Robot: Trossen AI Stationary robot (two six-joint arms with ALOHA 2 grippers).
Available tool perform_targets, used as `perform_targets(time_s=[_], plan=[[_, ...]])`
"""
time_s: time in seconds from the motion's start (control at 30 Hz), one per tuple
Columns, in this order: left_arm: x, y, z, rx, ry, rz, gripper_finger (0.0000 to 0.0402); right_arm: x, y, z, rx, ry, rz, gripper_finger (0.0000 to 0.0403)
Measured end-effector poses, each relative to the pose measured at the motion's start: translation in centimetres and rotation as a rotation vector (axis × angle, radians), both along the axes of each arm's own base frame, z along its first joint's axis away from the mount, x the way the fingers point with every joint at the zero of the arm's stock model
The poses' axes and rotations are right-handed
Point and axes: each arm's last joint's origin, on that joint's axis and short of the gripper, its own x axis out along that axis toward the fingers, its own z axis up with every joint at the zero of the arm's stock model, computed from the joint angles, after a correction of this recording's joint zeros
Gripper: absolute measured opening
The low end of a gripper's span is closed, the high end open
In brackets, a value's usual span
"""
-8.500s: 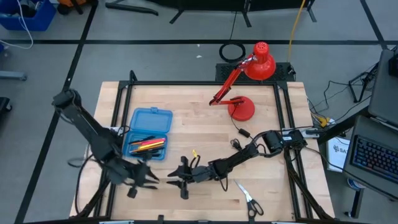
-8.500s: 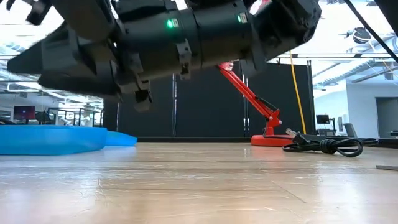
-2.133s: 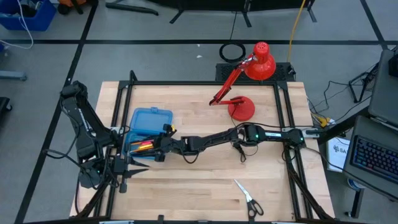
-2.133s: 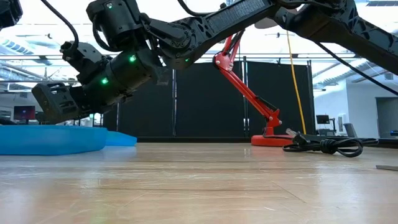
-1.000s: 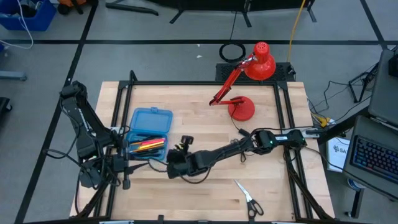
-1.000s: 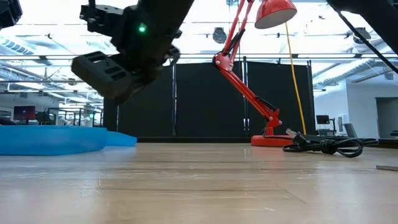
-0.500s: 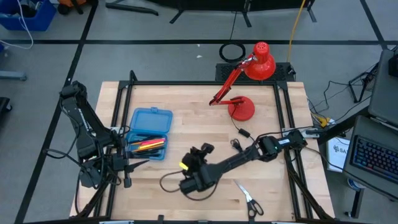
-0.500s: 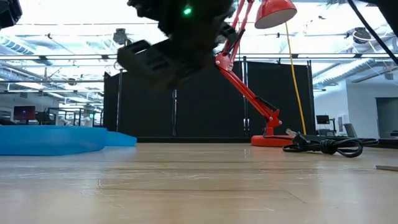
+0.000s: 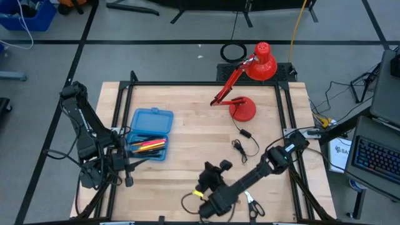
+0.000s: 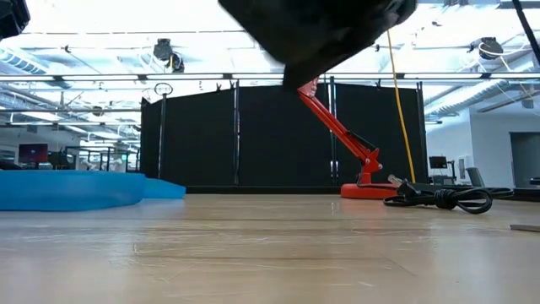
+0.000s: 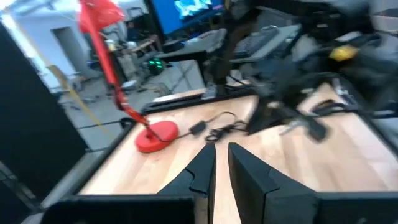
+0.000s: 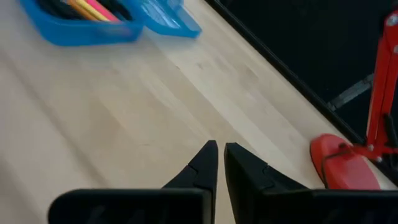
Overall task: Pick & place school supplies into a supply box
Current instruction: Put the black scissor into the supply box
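Note:
The supply box (image 9: 150, 133) lies open at the table's left, its translucent blue lid (image 9: 153, 119) folded back toward the far edge. Several pens and markers (image 9: 147, 146) in black, orange, pink and yellow lie in its tray. Black-handled scissors (image 9: 252, 202) rest flat near the front edge, right beside my right arm. My right gripper (image 9: 219, 166) hovers above the front middle of the table, pointing toward the far edge, shut, with nothing between its fingers (image 12: 221, 149). My left gripper (image 9: 144, 163) waits at the front left, just in front of the box, slightly open and holding nothing (image 11: 221, 150).
A red desk lamp stands with its base (image 9: 242, 109) at the far right, its black cable (image 9: 240, 142) trailing onto the table's middle right. Bare wood lies between the box and the lamp. In the low view the right arm (image 10: 321, 25) hangs high above the tabletop.
My right gripper has swung away from the supply box, travelling toward the table's near edge and to the right, and now hovers at the front middle close to the scissors. The box and its contents have stayed put.

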Motion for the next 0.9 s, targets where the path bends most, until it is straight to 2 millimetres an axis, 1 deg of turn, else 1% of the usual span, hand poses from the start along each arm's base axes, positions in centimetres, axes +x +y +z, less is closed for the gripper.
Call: perform_targets(time_s=[0.13, 0.23, 0.43, 0.63, 0.7, 0.77, 0.9], plan=[[0.0, 0.2, 0.1, 0.012, -0.028, 0.059, 0.0049, -0.8, 1.2, 0.3, 0.002, -0.009, 0.031, 0.0017], [0.0, 0.2, 0.1, 0.014, -0.032, 0.068, 0.0049, -1.3, 1.9, 0.3, -0.004, -0.001, 0.055, 0.0017], [0.0, 0.2, 0.1, 0.007, -0.027, 0.056, 0.0049, -3.3, 4.8, 0.3, 0.008, -0.004, 0.126, 0.0017], [0.0, 0.1, 0.1, -0.001, -0.026, 0.050, 0.0049, -5.1, 7.1, 0.4, 0.022, -0.109, 0.164, 0.0017], [0.0, 0.1, 0.1, -0.001, -0.027, 0.053, 0.0049, -5.4, 7.4, 0.5, 0.024, -0.161, 0.166, 0.0017], [0.0, 0.2, 0.1, -0.001, -0.028, 0.054, 0.0049, -5.5, 7.5, 0.4, 0.036, -0.174, 0.158, 0.0017], [0.0, 0.2, 0.1, -0.004, -0.029, 0.056, 0.0049, -5.4, 7.0, -0.7, 0.064, -0.222, 0.113, 0.0017]])
